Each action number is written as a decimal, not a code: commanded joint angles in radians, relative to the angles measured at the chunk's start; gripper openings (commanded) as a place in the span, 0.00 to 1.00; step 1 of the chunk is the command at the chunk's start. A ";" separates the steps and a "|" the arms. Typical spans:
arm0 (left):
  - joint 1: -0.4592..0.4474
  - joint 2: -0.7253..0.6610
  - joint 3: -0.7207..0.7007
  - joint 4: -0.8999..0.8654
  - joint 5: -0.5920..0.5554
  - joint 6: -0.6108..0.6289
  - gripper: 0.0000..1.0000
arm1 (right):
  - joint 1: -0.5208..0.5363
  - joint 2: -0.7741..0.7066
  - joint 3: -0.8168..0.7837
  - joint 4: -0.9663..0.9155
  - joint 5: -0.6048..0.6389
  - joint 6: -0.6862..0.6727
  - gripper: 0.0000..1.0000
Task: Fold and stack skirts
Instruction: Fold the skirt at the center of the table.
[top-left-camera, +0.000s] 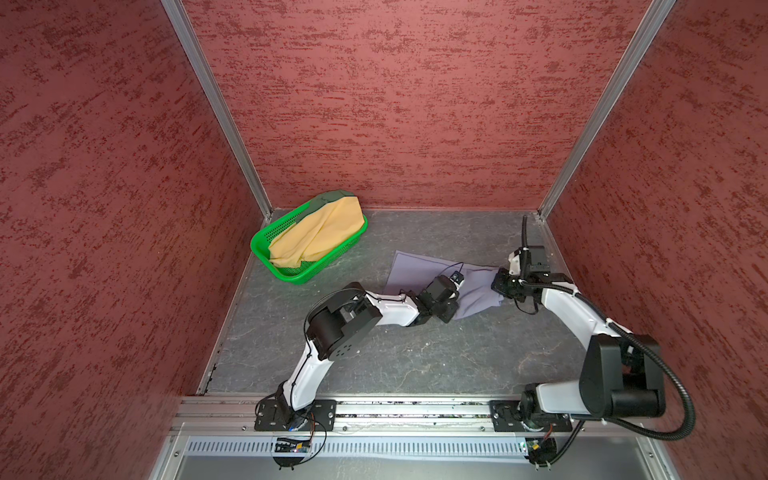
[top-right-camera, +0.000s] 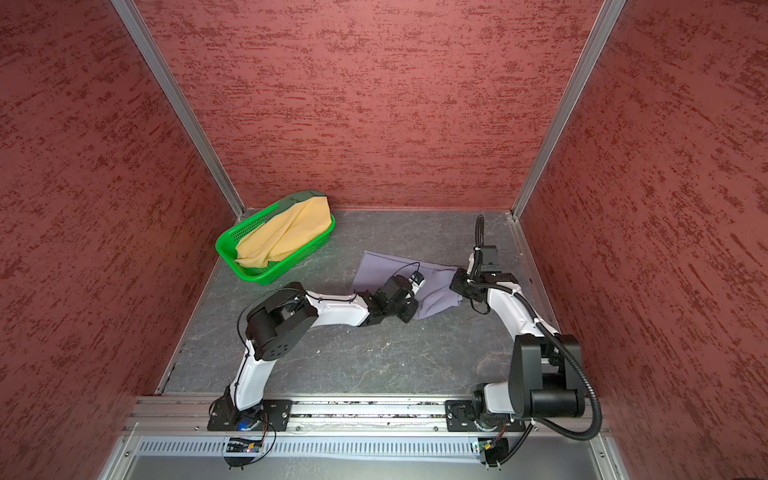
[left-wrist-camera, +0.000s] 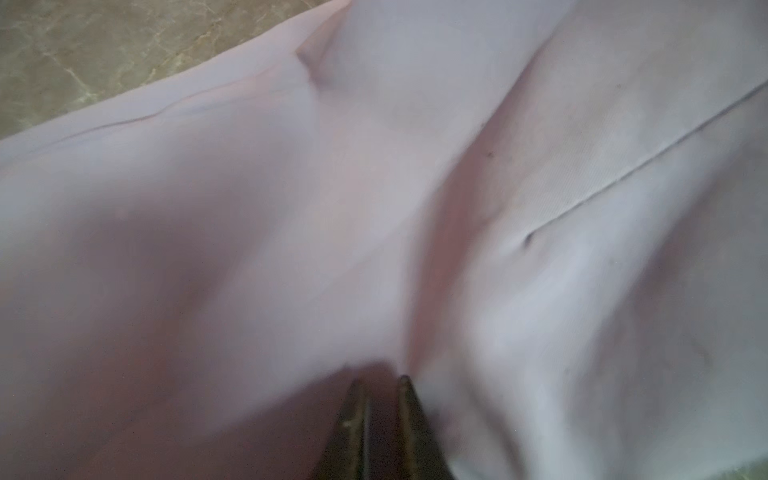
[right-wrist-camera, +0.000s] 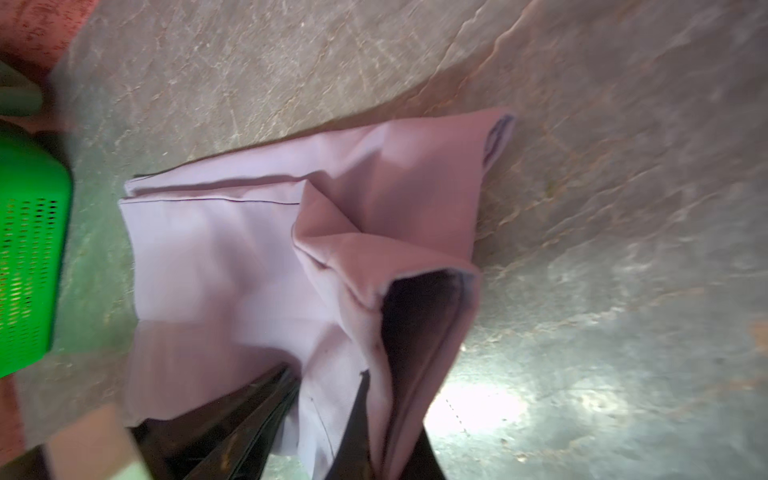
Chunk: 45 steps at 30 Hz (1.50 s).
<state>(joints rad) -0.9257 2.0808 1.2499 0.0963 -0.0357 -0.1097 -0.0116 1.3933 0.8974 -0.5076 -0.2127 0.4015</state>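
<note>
Lavender skirt (top-left-camera: 411, 272) is out on the counter (top-left-camera: 415, 357), mid-right, rumpled, w/ one end bunched up toward the right claw (right-wrist-camera: 326, 386). Yellow skirt (top-left-camera: 316, 237) and dark green skirt (top-left-camera: 332, 197) sit in the basket (top-left-camera: 259, 251) in the back-left corner, no claw near them. Right claw is clamped on the lavender skirt's edge: right wrist view shows a strip of cloth running between its two fingers, w/ a flap doubled over just beside it. Left claw (left-wrist-camera: 382, 395) is down on the middle of the cloth, tips only a narrow gap apart. Can't tell if any cloth is pinched between them. Looks like the step is getting this one flat before the 1st fold, so early days, nothing stacked. To do it well imo: left should take the edge opposite the right, not the middle, since a mid-cloth pinch just makes a tent. Then pull the two apart low over the counter til the creases go. Undo that doubled flap first or it gets folded in. Cloth looks thin and limp, so go slow and don't drag it toward the basket.
</note>
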 joint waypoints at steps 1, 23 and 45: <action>0.062 -0.106 -0.048 0.006 0.034 -0.064 0.35 | 0.001 0.005 0.060 -0.050 0.117 -0.046 0.00; 0.215 -0.155 -0.260 0.005 0.023 -0.141 0.34 | 0.092 0.055 0.189 -0.100 0.153 -0.036 0.00; 0.192 -0.117 -0.258 0.026 0.029 -0.128 0.33 | 0.372 0.193 0.392 -0.032 0.078 0.137 0.00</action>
<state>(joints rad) -0.7250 1.9217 0.9932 0.1432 -0.0288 -0.2375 0.3336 1.5684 1.2438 -0.5804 -0.1184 0.5056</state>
